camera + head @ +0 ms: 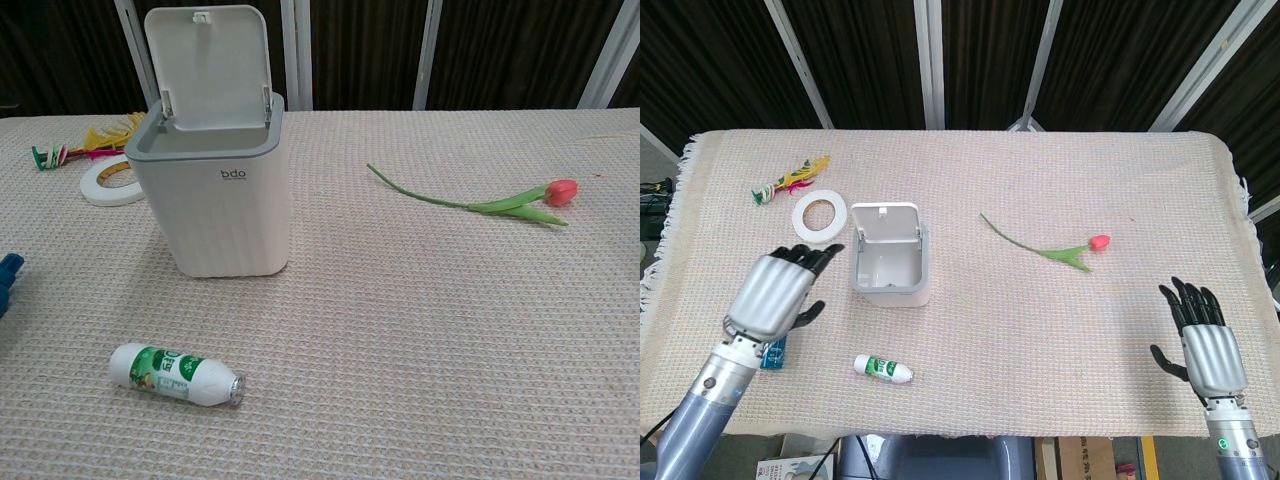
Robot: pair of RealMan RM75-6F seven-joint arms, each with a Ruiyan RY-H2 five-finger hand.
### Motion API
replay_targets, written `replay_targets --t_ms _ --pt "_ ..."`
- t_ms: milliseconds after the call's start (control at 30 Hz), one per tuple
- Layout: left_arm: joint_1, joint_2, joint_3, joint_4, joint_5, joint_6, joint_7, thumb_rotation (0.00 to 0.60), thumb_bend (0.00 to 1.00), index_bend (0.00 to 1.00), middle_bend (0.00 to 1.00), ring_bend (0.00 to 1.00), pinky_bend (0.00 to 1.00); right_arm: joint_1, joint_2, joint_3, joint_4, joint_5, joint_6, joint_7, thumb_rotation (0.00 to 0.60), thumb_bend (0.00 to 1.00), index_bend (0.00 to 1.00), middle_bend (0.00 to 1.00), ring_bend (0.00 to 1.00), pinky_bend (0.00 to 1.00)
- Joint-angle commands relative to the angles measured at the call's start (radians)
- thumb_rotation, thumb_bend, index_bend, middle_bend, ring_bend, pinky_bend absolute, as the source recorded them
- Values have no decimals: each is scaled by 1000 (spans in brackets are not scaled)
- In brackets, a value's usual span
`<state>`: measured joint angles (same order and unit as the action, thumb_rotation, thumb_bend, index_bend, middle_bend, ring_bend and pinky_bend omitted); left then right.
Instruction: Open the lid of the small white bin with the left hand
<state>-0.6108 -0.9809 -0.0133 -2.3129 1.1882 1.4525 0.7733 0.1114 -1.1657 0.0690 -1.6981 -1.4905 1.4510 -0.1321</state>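
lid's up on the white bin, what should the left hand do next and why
Probably just draw the left hand a little further back and rest it on the cloth. The lid stands upright over the small white bin, and the hand hangs open beside the bin, apart from it, so nothing seems left to press.

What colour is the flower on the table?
The tulip is pinkish red with a green stem, clearest in the chest view.
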Motion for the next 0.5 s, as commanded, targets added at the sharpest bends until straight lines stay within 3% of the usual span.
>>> replay_targets --t_ms 33,267,500 --pt "106 -3 77 73 79 65 -60 600 232 159 247 180 260 -1 1 -1 -3 -1 1 0 600 268 105 18 0 0" --pt "239 38 161 245 136 71 -329 600 186 132 105 12 80 -7 7 -3 -6 -13 17 13 600 268 105 19 0 0" --pt "344 37 200 422 233 107 -602 600 181 131 74 0 21 -14 15 -6 -9 -29 33 29 600 267 105 19 0 0"
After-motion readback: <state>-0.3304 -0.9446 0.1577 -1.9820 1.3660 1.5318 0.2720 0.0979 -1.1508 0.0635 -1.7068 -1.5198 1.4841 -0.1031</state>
